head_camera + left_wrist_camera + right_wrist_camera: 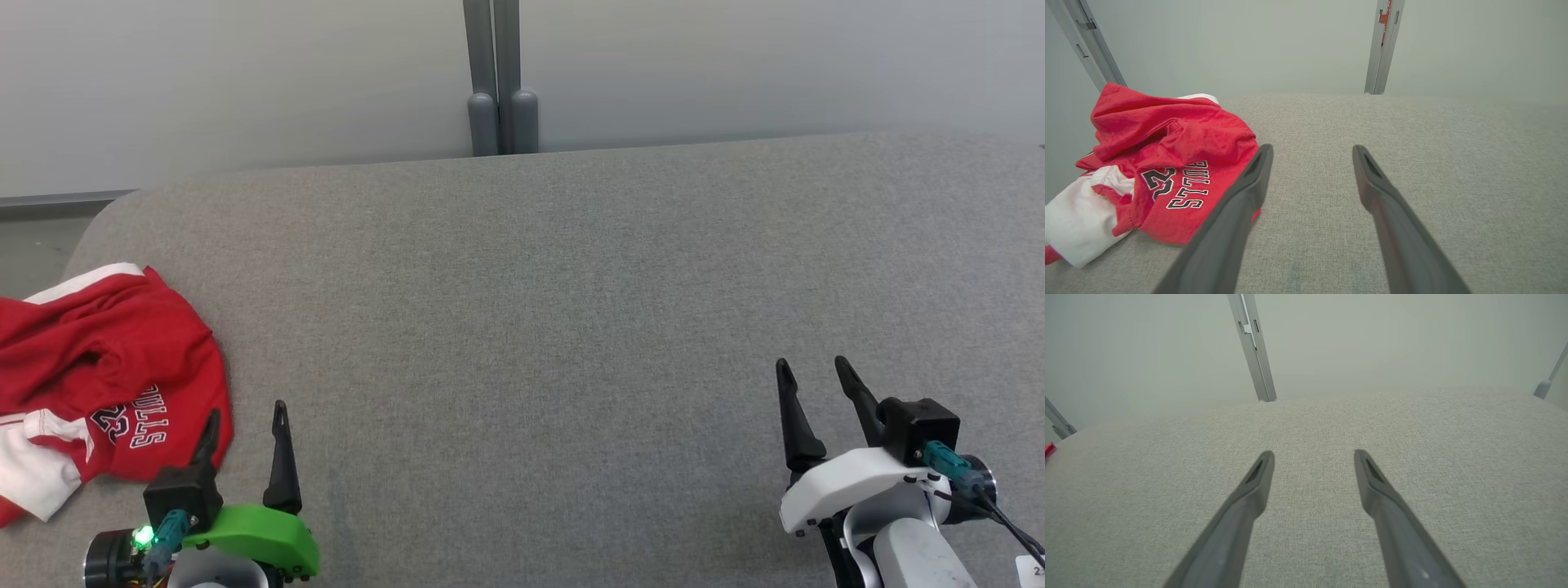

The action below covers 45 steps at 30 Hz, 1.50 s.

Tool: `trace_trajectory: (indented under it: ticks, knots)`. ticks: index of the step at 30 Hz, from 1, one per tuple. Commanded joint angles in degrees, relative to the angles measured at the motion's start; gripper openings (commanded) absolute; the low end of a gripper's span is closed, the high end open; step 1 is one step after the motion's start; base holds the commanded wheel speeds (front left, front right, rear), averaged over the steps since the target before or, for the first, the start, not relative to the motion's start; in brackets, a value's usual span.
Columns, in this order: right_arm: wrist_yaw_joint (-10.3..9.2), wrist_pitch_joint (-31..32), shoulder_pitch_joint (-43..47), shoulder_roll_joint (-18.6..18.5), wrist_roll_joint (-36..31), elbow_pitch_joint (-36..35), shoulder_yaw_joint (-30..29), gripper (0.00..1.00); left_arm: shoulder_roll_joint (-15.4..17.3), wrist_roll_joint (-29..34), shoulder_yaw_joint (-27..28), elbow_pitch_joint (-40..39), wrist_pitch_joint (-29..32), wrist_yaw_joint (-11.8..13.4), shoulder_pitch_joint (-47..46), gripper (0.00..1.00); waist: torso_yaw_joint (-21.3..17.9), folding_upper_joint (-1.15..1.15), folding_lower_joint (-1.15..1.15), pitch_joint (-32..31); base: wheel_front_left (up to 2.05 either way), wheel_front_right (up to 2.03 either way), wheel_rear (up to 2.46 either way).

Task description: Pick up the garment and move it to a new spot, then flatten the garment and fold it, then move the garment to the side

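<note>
Two grippers hover over our grey woven-fabric surface [531, 286]. At far left, we see the crumpled red-and-white jersey garment [106, 367] lying at the surface's left edge. Our left gripper [247, 408], jaws spread wide and empty, sits just beside the garment's right side; we cannot tell whether its finger touches the cloth. Well apart at right, our right gripper [811, 362] is likewise spread and empty.
</note>
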Motion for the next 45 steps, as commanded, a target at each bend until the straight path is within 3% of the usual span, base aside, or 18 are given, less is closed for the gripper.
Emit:
trace_trajectory:
  ticks: [1, 18, 38, 45]
  knots:
    - [0.02, -0.6, -0.9, -0.3, -1.2, 0.1, -0.2, 1.0, 0.0, 1.1, 0.3, 0.0, -0.5, 0.0, -0.8, 1.0, 0.0, 0.0, 0.0, 0.0, 0.0, 0.0, 0.0]
    - [0.03, -1.7, -0.5, -0.3, -6.2, 0.4, 0.6, 1.0, -0.8, 5.4, 1.8, 1.2, -1.7, 0.1, -0.9, 1.0, 2.6, 0.0, 0.0, 0.6, 0.0, 0.0, 0.0]
    - [0.02, -1.7, -1.2, -0.3, -3.8, 0.8, 7.6, 1.0, -1.0, 4.5, 5.5, 5.0, -1.6, 2.1, -0.7, 1.0, 20.5, 0.0, 0.0, 1.8, 0.0, 0.0, 0.0]
    - [0.03, -1.7, -1.5, -0.3, -2.7, 1.0, 9.2, 1.0, -1.1, 2.5, 7.1, 6.9, -1.6, 1.3, -0.8, 1.0, 24.2, 0.0, 0.0, 2.0, 0.0, 0.0, 0.0]
